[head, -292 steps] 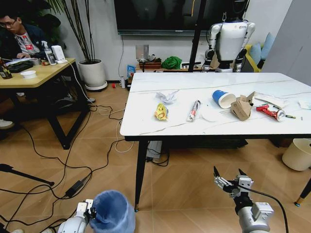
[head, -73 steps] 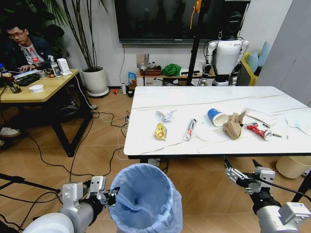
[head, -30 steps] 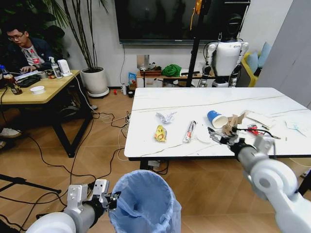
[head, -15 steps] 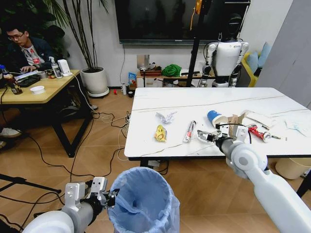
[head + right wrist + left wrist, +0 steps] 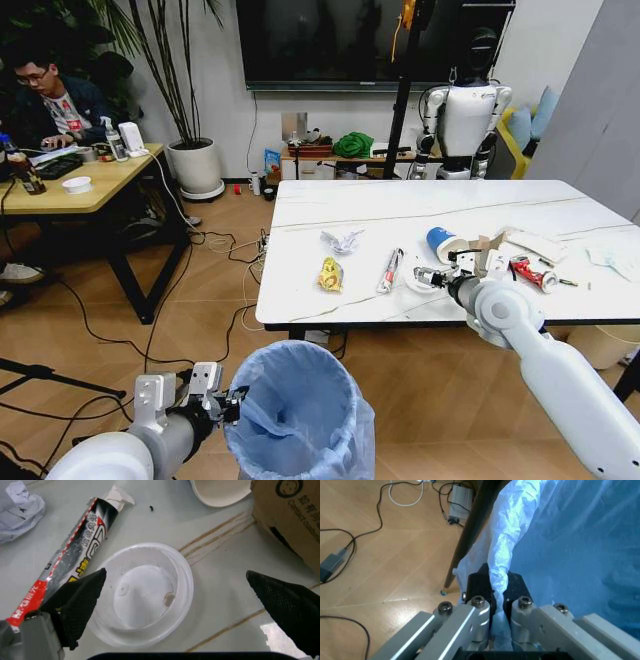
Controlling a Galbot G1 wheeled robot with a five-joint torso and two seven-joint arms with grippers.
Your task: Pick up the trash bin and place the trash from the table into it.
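Observation:
The trash bin [image 5: 300,410], lined with a crinkled light-blue bag, hangs low in front of me, below the table's near edge. My left gripper [image 5: 225,405] is shut on its rim; the left wrist view shows the fingers [image 5: 480,609] pinching the bag's edge [image 5: 500,555]. On the white marble table [image 5: 400,205] lies the trash: crumpled paper [image 5: 343,239], a yellow wrapper [image 5: 330,272], a tube [image 5: 389,268], a blue cup [image 5: 445,243], a torn cardboard box [image 5: 487,250]. My right gripper [image 5: 437,274] hovers open just above a clear plastic lid [image 5: 145,592], between the tube [image 5: 75,558] and the box [image 5: 290,513].
A red tube [image 5: 528,270] and white packets [image 5: 540,243] lie further right on the table. A cream bin [image 5: 605,345] stands on the floor at the right. At the left are a wooden desk [image 5: 70,165] and floor cables [image 5: 120,340]. Another robot [image 5: 465,100] stands behind.
My right arm has reached over the table to the clear lid. The bin has stayed in my left gripper.

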